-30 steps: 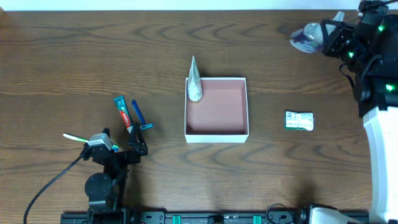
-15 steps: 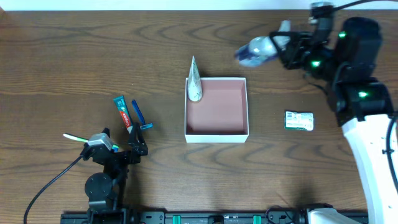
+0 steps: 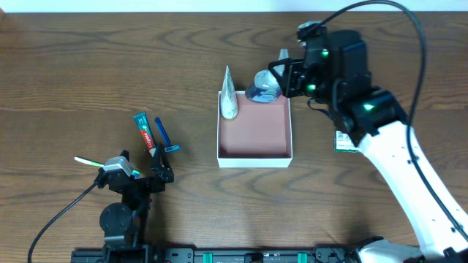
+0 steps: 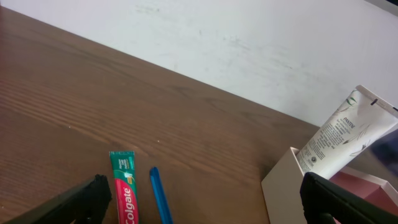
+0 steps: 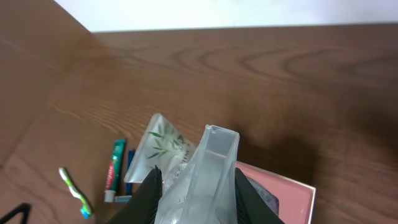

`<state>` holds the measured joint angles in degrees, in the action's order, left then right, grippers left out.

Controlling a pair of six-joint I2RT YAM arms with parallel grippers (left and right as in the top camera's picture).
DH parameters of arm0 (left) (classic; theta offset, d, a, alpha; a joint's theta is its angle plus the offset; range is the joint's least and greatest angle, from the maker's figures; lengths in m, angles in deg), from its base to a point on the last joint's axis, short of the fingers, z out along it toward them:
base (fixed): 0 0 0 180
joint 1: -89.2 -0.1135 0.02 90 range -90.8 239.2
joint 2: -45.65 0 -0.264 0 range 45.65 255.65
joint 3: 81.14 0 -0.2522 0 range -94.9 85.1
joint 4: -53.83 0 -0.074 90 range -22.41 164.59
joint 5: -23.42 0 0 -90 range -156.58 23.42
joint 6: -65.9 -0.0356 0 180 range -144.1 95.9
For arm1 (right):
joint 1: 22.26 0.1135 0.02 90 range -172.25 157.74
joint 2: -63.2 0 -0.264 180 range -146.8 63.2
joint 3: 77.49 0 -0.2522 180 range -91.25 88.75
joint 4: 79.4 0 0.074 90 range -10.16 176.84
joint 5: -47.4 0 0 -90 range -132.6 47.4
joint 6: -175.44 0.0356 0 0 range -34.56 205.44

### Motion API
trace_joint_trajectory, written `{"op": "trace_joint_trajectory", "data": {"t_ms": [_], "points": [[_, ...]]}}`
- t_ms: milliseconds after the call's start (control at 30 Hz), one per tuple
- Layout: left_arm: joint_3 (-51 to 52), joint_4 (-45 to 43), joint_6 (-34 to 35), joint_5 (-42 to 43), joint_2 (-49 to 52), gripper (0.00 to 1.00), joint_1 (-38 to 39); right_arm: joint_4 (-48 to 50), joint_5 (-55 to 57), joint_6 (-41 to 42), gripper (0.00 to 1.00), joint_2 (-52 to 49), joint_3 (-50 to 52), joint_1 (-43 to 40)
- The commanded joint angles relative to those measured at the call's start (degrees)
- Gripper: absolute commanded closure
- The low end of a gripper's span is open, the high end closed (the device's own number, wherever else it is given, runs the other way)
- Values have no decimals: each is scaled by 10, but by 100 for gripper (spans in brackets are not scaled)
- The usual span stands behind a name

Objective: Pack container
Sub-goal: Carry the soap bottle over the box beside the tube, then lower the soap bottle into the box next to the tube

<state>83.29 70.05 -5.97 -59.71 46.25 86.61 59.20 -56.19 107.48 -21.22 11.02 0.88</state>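
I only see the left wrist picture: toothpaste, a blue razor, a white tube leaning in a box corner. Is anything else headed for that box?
Observer: Yes. Overhead, the right jaws are shut on a clear bluish item, held over the far edge of the box.
Operator: Is the box full?
Observer: No. Its pink floor is bare apart from that white tube.
Operator: Anything lying on the other side?
Observer: A green packet lies on the table right of the box, partly under the right arm.

Grained wood table (image 3: 88, 58); matt cardboard container (image 3: 256, 135), pink inside; translucent plastic pouch (image 3: 263, 86).
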Motion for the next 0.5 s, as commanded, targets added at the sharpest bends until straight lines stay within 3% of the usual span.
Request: {"op": "trace_joint_trajectory", "data": {"t_ms": [0, 467], "points": [[16, 9, -5, 0, -3, 2, -4, 9, 33, 9, 98, -13, -12, 15], [16, 9, -5, 0, -3, 2, -4, 40, 39, 2, 95, -107, -12, 28]]}}
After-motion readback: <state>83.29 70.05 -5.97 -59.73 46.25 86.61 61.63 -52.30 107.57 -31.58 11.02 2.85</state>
